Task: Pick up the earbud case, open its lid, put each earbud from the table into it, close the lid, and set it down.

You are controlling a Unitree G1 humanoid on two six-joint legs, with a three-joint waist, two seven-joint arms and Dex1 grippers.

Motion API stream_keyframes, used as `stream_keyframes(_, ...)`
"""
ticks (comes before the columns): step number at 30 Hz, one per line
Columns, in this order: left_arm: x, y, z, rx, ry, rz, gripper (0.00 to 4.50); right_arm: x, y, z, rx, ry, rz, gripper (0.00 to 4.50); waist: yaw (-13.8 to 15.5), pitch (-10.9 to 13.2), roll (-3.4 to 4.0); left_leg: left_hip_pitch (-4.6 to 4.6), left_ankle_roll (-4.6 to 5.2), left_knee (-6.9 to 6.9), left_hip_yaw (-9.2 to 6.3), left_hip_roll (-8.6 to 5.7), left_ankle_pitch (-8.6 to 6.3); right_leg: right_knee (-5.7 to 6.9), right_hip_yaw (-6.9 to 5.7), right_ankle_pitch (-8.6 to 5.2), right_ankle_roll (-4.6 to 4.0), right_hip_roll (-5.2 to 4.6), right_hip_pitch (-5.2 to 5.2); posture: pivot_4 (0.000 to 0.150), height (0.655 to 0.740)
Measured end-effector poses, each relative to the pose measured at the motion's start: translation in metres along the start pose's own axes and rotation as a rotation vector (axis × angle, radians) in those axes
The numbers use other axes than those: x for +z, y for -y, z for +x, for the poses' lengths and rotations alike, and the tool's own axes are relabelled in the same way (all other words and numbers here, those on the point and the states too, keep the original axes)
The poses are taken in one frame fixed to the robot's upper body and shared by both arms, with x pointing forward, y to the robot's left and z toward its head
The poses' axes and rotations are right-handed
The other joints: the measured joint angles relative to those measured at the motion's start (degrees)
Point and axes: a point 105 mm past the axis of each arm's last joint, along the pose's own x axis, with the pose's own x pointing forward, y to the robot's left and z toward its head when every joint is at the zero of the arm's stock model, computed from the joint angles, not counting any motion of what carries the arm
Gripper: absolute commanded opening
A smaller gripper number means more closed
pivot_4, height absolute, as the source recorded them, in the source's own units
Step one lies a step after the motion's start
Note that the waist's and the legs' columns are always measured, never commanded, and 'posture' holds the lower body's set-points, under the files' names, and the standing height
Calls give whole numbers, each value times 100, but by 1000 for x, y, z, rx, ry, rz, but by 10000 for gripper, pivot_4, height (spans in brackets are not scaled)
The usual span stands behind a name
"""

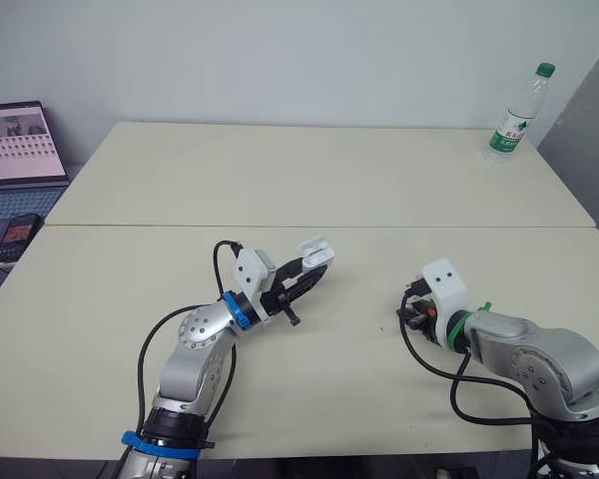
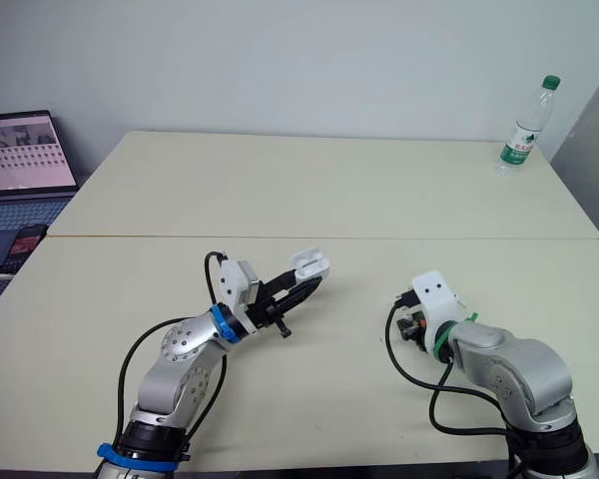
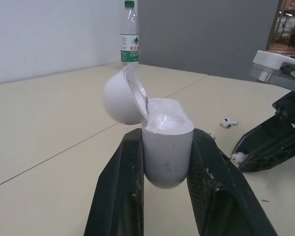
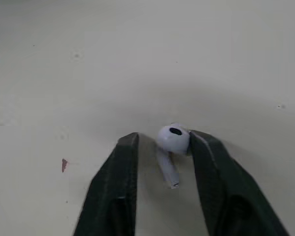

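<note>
Left claw (image 3: 167,135) pinches the open earbud case (image 3: 167,155), inside unclear; right claw (image 4: 164,137) spread around an earbud (image 4: 173,139)

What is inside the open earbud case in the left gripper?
Its lid hinged back, the earbud case shows a glossy white insert at its mouth. The wells' depths are hidden by the rim, so whether an earbud sits inside cannot be told.

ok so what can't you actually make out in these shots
Inside of the earbud case: left wrist view, white glare and the low angle hide whether a bud sits in it.
Right gripper jaws: eye views, hidden under its own wrist.
Earbud at its tip: too small in the eye views.
Laptop: eye views, cut off by the left edge.
Bottle label: too small to read.
</note>
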Motion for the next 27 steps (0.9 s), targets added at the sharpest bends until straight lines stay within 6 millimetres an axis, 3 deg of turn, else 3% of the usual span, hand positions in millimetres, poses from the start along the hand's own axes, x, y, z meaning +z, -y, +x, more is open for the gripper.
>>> stream_keyframes(1,0,0,0,0,0,0,7896,0,1,0,1,0,-4,3748,1,0,0,0,0,0,0,-1,0,0,0,0,0,0,0,1500,7362)
stream_keyframes(7,-2,0,-1,2,-7,-1,7896,3,11,-8,13,8,-80,3868,2,0,0,0,0,0,3,-1,0,-1,-1,0,0,0,0,1500,7362)
stream_keyframes(10,-3,1,-2,0,-11,-2,7896,-2,21,-25,81,-1,-249,3868,16,1,2,-2,1,-3,-1,-6,0,-13,-5,-2,3,-4,3,1500,7362)
stream_keyframes(13,-3,0,-3,1,-16,0,7896,-11,24,-48,244,-29,-495,3868,17,3,-1,0,2,-4,-4,-6,-1,-23,-12,-3,5,-4,10,1500,7362)
stream_keyframes(16,-4,2,-2,-5,-17,-1,7896,-35,20,-67,487,-109,-657,3868,18,5,-6,6,2,-3,-4,-4,-1,-24,-13,-3,6,-1,15,1500,7362)
stream_keyframes(19,-4,3,-2,-9,-18,-3,7896,-51,35,-77,619,-170,-799,3868,-3,6,-7,19,2,1,16,-3,-1,-17,-8,3,15,0,16,1500,7362)
stream_keyframes(23,-5,6,-3,-8,-22,-4,7896,-60,62,-77,668,-266,-966,3868,-18,7,-7,31,3,9,30,-3,0,-3,2,10,16,0,17,1500,7362)
stream_keyframes(27,-6,7,-7,12,-25,-7,7896,-53,71,-73,687,-287,-1036,3868,-4,8,-7,33,3,9,26,0,0,4,1,9,10,1,16,1500,7362)
